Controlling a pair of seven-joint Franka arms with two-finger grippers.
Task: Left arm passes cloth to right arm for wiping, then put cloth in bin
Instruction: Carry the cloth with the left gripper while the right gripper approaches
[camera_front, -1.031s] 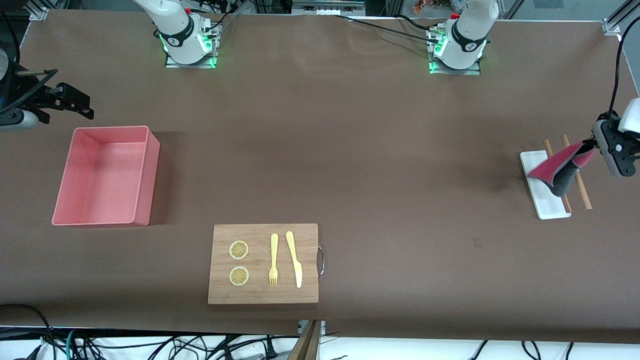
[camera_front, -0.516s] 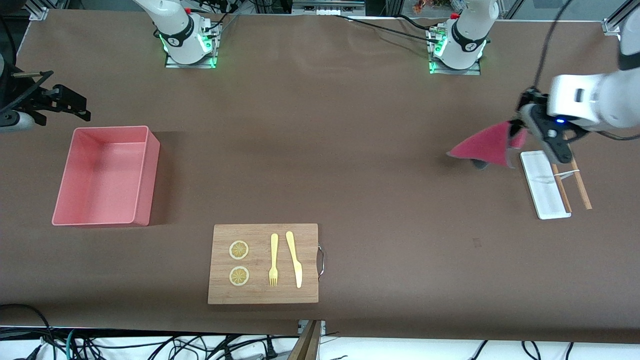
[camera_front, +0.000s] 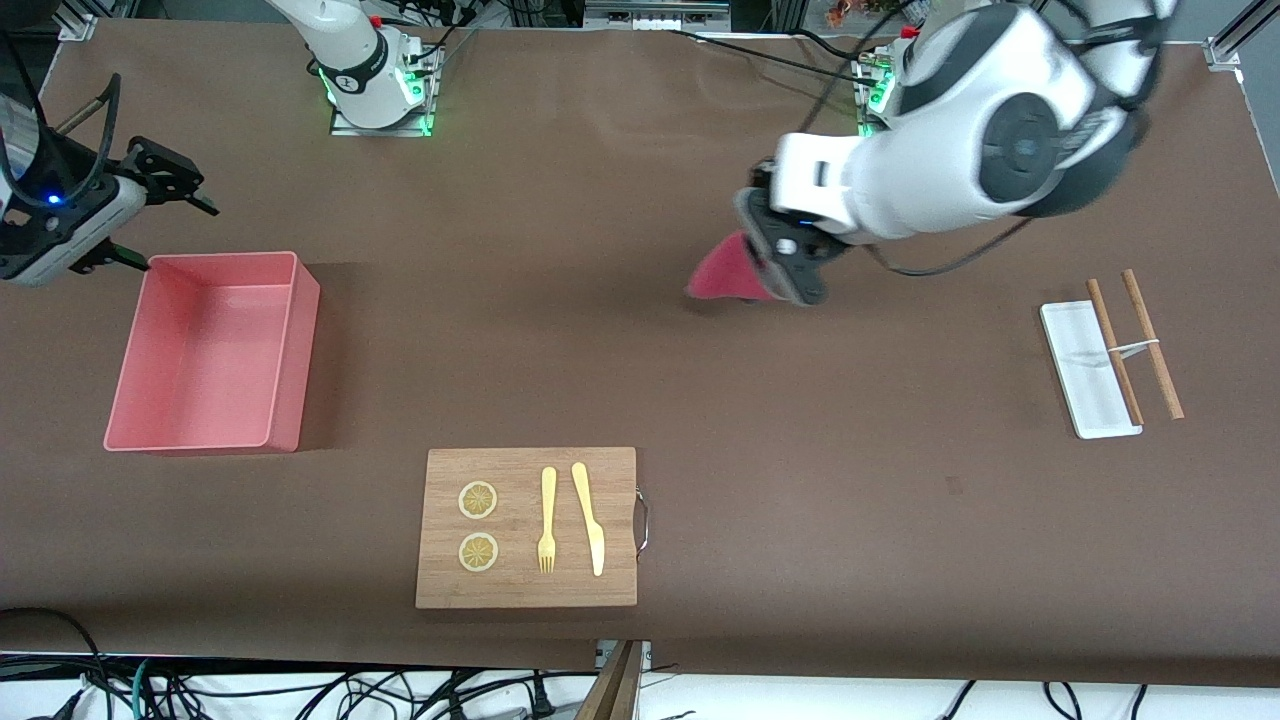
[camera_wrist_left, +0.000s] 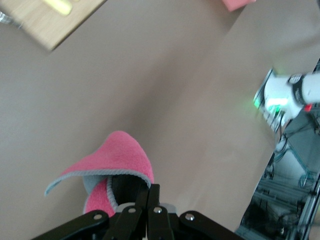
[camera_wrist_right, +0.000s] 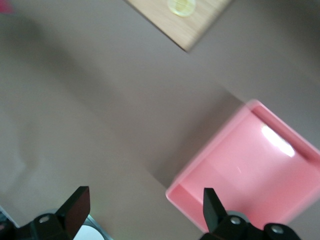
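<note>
Clearly the cloth (camera_front: 722, 275) is soft and light: it droops in a limp fold, magenta face out, from the left end effector (camera_front: 775, 262), pinched at one edge over the bare bench (camera_front: 600, 350), at about one o'clock from the wooden board (camera_front: 527, 527). The free hanging corner looks the best place to take it. The right end effector (camera_front: 150, 210), fingers spread, is moving just off the bin's back left corner.
</note>
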